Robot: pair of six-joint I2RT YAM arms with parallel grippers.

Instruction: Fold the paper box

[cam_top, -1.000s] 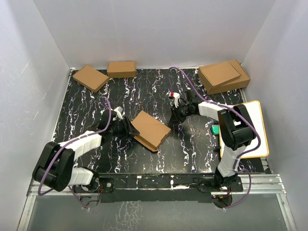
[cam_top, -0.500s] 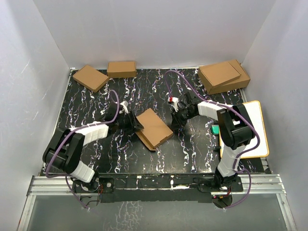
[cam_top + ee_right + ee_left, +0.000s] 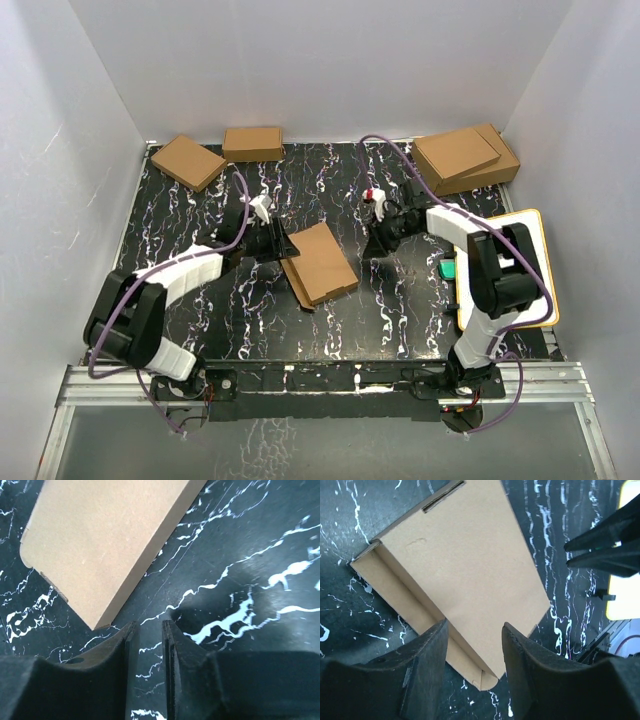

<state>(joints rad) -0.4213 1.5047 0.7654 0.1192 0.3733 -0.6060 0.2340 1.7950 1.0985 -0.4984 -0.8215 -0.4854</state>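
Observation:
The paper box (image 3: 322,262) is a thin brown cardboard box lying mid-table with its left side flap still open, also seen in the left wrist view (image 3: 465,570) and the right wrist view (image 3: 105,540). My left gripper (image 3: 285,245) is at its far left corner. In its wrist view that gripper (image 3: 472,625) has its jaws half apart above the box's left edge, holding nothing. My right gripper (image 3: 378,243) hovers low over bare table just right of the box. In its own view it (image 3: 148,622) shows a narrow gap with nothing in it. It also shows in the left wrist view (image 3: 605,545).
Two small brown boxes (image 3: 188,161) (image 3: 252,143) lie at the back left. Two larger stacked boxes (image 3: 465,158) sit at the back right. A white board with a yellow rim (image 3: 515,250) lies at the right edge, with a green object (image 3: 447,268) beside it. White walls enclose three sides.
My left gripper has moved right and away from the bases, turning the box clockwise with it. The right gripper has shifted slightly right and its jaws have parted a little.

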